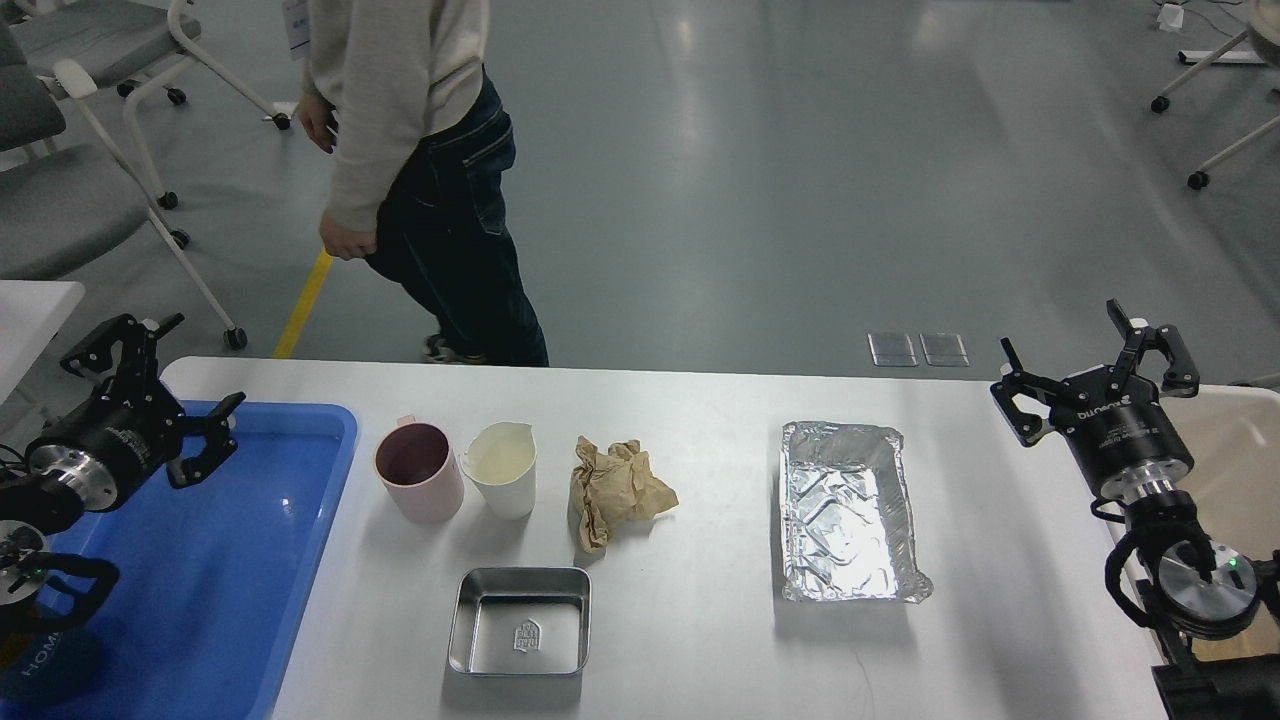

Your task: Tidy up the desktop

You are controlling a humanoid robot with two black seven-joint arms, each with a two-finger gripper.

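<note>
Both claws are wide apart and hold nothing. The left gripper hangs in the air over the far left corner of the blue tray, with its fingers spread and pointing up and to the right. The right gripper hangs at the right edge of the desktop, with its fingers spread and pointing up. It is just beside the beige bin, which sits off the right side of the table.

The desktop is big and white, and it fills the lower middle of the view, between the two arms. The blue tray lies on its left end.

A pink cup stands near the tray, upright. A white cup stands just to its right, and the two look like they touch. Next to the white cup is a crumpled brown paper. In front of the cups and the paper, closer to the robot, sits a square metal tin. Its inside is bare but for a small mark on the bottom.

Well off to the right lies a foil tray, shiny and wrinkled. It is between the brown paper and the right gripper.

Behind the table, on the gray floor, a person in a light sweater and dark jeans walks left of the middle. Gray chairs on wheels are at the far left.
</note>
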